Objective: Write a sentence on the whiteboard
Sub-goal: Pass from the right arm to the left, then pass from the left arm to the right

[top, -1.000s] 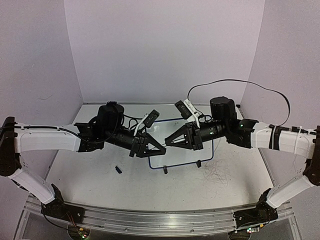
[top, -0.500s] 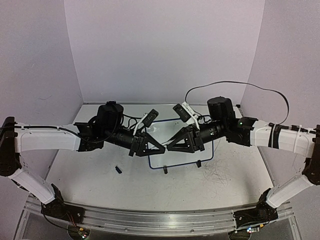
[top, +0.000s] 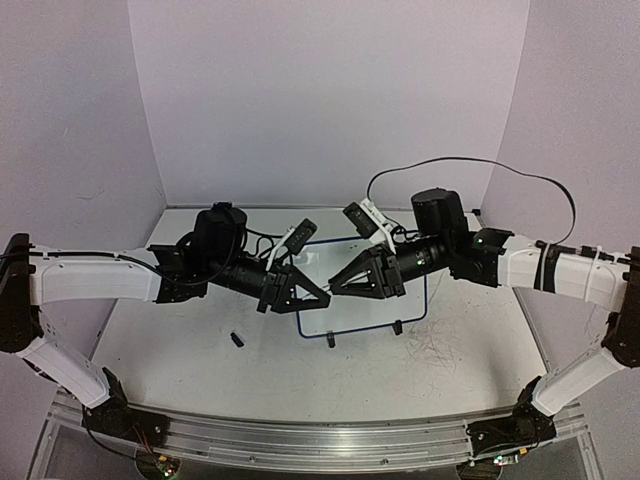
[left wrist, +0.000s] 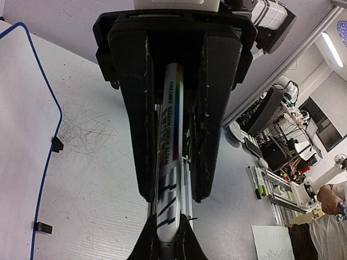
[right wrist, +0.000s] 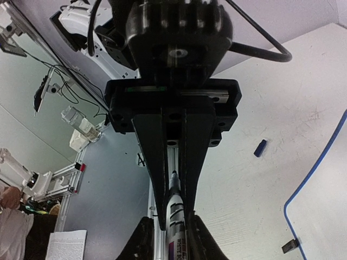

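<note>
1. Two grippers are recorded tip to tip above the whiteboard (top: 372,316): the left gripper (top: 322,298) and the right gripper (top: 338,288).
2. Change noted: a second earlier a short white stretch of the marker (left wrist: 172,135) could be seen between the two tips. That gap has since been closed, the right gripper having been edged toward the left one.
3. Meaning, as judged: a hand-over or re-grip of the marker is taken to be under way, and writing is not yet begun.
4. Left gripper: clamped tight on the marker, whose barrel is laid lengthwise between the pads.
5. Right gripper: jaws set narrow, one on either side of the marker's far end. Whether the marker is actually pinched there cannot be told.
6. Whiteboard: stood on the table (top: 200,330), below and behind the meeting tips. No sentence can be made out on the part left uncovered, and much of the board is hidden by the grippers.
7. Small dark piece (top: 237,339), possibly a cap: laid on the table, in front and to the left of the whiteboard, apart from it.
</note>
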You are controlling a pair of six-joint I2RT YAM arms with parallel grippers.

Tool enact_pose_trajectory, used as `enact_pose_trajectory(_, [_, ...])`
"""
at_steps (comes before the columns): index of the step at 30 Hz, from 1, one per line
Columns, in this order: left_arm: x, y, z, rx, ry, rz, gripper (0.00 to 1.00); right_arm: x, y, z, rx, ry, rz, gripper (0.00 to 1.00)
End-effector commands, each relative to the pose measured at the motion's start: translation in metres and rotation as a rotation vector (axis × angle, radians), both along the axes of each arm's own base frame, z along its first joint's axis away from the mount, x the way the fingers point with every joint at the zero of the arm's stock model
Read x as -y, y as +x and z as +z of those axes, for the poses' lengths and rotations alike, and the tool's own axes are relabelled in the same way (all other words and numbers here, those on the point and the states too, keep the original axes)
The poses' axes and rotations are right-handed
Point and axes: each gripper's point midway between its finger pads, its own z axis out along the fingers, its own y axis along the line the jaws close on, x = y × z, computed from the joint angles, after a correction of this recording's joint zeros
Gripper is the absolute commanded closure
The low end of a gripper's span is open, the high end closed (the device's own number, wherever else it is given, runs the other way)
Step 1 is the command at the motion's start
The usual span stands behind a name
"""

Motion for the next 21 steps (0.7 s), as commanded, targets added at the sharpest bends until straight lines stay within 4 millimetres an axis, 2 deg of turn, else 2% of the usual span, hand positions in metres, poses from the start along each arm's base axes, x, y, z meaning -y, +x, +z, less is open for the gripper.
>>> enact_pose_trajectory(1, [0.002,0.0,0.011,0.029,-0.043,-0.02,1.0,-0.006,0.002,0.017,0.027,0.037,0.005,0.85])
enact_pose_trajectory(4, [0.002,0.0,0.012,0.03,-0.044,-0.017,1.0,-0.007,0.001,0.014,0.015,0.033,0.018,0.88])
enact_pose_trajectory(6, [0.002,0.001,0.013,0.033,-0.045,-0.011,1.0,-0.007,0.0,0.011,0.009,0.029,0.027,0.98])
enact_pose_trajectory(9, [0.0,0.003,0.014,0.033,-0.045,-0.002,0.97,-0.006,0.002,0.01,0.018,0.024,0.008,1.0])
enact_pose_trajectory(10, [-0.001,0.005,0.015,0.034,-0.046,0.008,0.92,-0.006,0.005,0.011,0.028,0.022,-0.011,1.0])
enact_pose_trajectory(12, [-0.006,0.013,0.015,0.046,-0.041,0.063,0.68,-0.002,0.014,0.017,0.076,0.02,-0.084,1.0])
enact_pose_trajectory(16, [-0.025,0.034,0.024,0.1,-0.045,0.23,0.24,0.016,0.051,0.022,0.177,-0.044,-0.348,1.0])
enact_pose_trajectory(18, [-0.038,0.046,0.027,0.133,-0.041,0.34,0.13,0.033,0.069,0.029,0.238,-0.065,-0.499,1.0])
enact_pose_trajectory(21, [-0.06,0.067,0.029,0.161,-0.023,0.529,0.06,0.064,0.087,0.048,0.314,-0.059,-0.701,1.0])
